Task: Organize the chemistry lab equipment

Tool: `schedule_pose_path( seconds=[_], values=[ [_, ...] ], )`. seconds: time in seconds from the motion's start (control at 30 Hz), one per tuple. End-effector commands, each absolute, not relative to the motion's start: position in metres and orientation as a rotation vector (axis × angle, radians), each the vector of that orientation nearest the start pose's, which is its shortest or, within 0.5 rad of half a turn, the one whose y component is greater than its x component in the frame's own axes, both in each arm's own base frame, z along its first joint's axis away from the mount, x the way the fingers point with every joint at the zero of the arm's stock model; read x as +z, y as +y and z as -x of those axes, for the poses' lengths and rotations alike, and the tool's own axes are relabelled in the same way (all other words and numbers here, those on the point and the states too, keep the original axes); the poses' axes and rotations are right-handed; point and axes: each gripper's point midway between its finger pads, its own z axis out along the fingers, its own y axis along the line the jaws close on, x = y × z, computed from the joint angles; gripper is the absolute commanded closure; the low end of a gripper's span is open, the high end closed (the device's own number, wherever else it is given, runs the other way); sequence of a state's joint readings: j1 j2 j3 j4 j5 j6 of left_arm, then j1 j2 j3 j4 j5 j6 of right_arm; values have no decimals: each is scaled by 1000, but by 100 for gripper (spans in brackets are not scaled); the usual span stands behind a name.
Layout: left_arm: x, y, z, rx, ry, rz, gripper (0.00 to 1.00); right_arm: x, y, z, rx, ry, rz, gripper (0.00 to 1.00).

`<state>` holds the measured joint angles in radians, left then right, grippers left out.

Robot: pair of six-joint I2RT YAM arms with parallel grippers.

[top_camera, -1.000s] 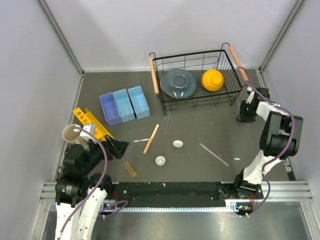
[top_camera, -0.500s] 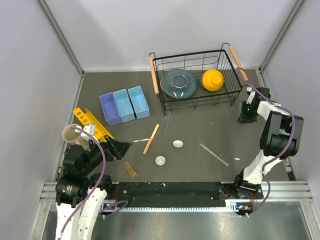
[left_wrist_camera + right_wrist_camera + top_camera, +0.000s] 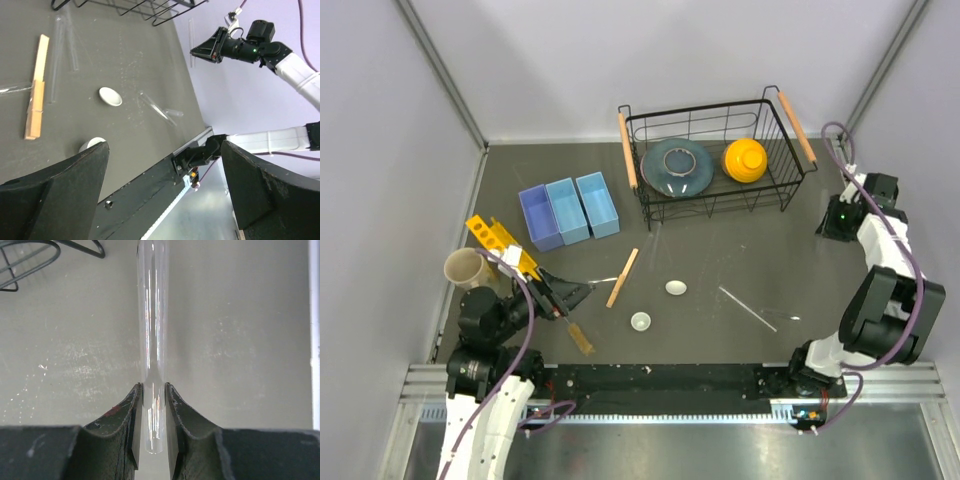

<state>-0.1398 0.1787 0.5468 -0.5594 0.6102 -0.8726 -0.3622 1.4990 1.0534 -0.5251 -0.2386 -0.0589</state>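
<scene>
- Worktop (image 3: 720, 250): dark grey, and it carries every loose item listed below.
- Wire basket (image 3: 700, 107): stands at the far edge, right of centre. It holds a blue-grey plate (image 3: 676, 166) and a yellow bowl (image 3: 744, 160).
- Three bins, the leftmost violet-blue and the other two light blue: side by side, just left of the basket.
- Left gripper (image 3: 570, 295): high over the near-left part of the worktop. Its jaws are wide apart and hold nothing.
- Right gripper (image 3: 152, 390): near the right edge, toward the far-right corner. Its jaws are clamped on a clear glass tube (image 3: 152, 340), which runs straight out past the fingertips. The tube is too fine to make out from overhead.
- Wooden stick (image 3: 623, 277): lies slantwise, left of centre, apart from the bins.
- Wire brush (image 3: 578, 335): lies toward the near edge, amber bristles nearest it. Its upper end is well below the left gripper; they do not touch.
- Thin clear rod (image 3: 748, 309): lies slantwise, right of centre.
- Two white dishes (image 3: 676, 287) (image 3: 640, 321): at centre, near each other but not touching, between the stick and the rod.
</scene>
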Motion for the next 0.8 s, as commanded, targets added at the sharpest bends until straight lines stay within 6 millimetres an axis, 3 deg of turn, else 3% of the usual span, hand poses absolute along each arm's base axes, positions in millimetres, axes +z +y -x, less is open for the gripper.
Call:
schedule_pose_path(
  seconds=[0.0, 0.33, 0.47, 0.6, 0.63, 0.7, 0.77],
  values=[
    [268, -158, -138, -1357, 1791, 130, 1, 141, -88, -336, 135, 2379, -264, 83],
    [305, -176, -152, -1521, 1709, 20, 1, 215, -56, -308, 160, 2227, -82, 83],
    [319, -180, -159, -1531, 1683, -26, 1, 237, -27, -296, 196, 2178, 27, 83],
    [333, -193, -165, -1558, 1666, -89, 1, 258, 18, -287, 271, 2113, 202, 83],
    [337, -198, -174, -1548, 1672, -74, 1, 259, 40, -285, 319, 2104, 282, 83],
    [340, -218, -176, -1566, 1700, -139, 1, 262, 65, -281, 389, 2087, 377, 83],
    [339, -237, -180, -1570, 1727, -160, 1, 264, 102, -270, 519, 2058, 523, 84]
  ],
)
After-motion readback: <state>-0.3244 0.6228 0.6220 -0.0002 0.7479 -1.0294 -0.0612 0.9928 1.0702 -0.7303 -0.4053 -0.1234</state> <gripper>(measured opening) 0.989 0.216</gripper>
